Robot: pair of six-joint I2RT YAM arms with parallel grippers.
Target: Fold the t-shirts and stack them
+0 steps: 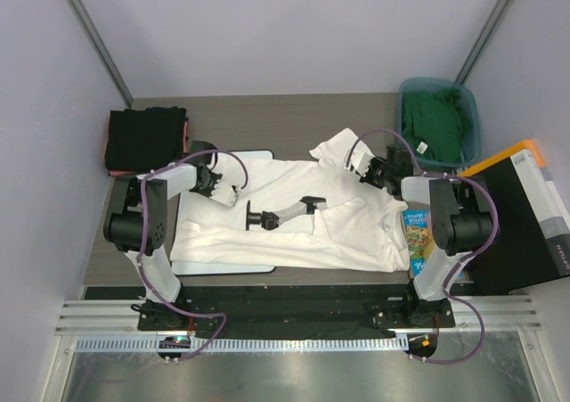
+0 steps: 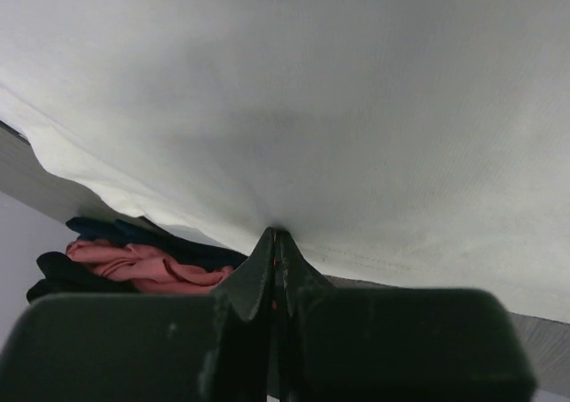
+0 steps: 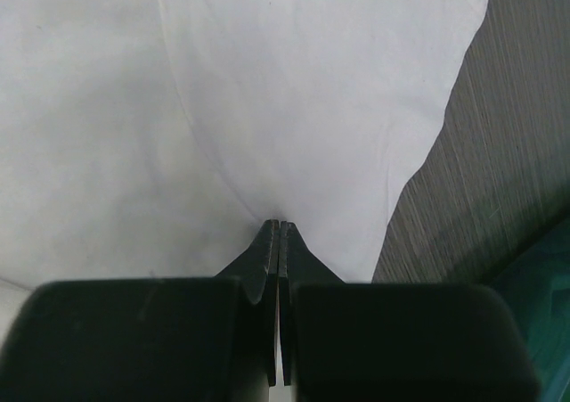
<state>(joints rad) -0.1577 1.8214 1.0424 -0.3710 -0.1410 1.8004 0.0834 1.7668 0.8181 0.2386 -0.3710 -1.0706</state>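
One pile of dark t-shirts (image 1: 145,139), with one pinkish-red t-shirt (image 2: 147,264) in it, lies at the upper left of the table (image 1: 285,121). One white t-shirt (image 1: 356,233) is spread at centre. One green t-shirt (image 1: 434,121) fills one bin (image 1: 436,82) at upper right. The left tool (image 1: 233,192), arm bent inward, is clenched on the white t-shirt's left edge. The right tool (image 1: 355,164) is clenched on its upper right part.

The grey table (image 1: 294,121) held a white board (image 1: 259,156). A white t-shirt (image 1: 356,233) lay over the board and spilled off its right side. Dark t-shirts (image 1: 147,139) sat piled behind the board's left end. A bin (image 1: 473,117) stood behind it, far right.
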